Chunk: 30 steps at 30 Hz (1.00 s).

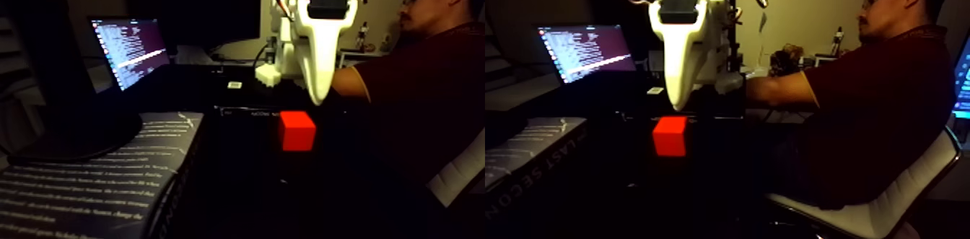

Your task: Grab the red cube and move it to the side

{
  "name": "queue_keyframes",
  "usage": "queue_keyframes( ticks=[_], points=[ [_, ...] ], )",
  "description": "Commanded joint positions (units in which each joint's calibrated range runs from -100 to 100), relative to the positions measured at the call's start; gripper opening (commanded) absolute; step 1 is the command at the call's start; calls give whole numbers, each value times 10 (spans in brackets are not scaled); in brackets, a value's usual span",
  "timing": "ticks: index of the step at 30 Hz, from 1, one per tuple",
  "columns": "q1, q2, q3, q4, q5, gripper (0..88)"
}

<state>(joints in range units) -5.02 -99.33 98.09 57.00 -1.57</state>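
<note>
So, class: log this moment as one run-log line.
stage: approach | gripper: above red cube, not touching, jaw state unclear | red cube: resting on dark table, not grasped | person: seated behind

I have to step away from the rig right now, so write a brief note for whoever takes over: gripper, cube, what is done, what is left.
Gripper: white, pointing down, its tip just above the red cube and a little to its right in the fixed view. It holds nothing; open or shut cannot be told from this angle.
Cube: sits on the dark table, not touched, apart from the gripper.
Around: a laptop at back left, a printed book at front left, a person seated on the right.
Done: gripper brought over the cube.
Left: lower, grasp, lift, move the cube aside, release.
</note>
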Motion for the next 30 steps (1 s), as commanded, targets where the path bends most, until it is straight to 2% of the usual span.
queue_keyframes(
  ticks=[1,30],
  points=[
    [-2,1,-5,1,0,7],
    [1,1,-5,1,-1,7]
  ],
)
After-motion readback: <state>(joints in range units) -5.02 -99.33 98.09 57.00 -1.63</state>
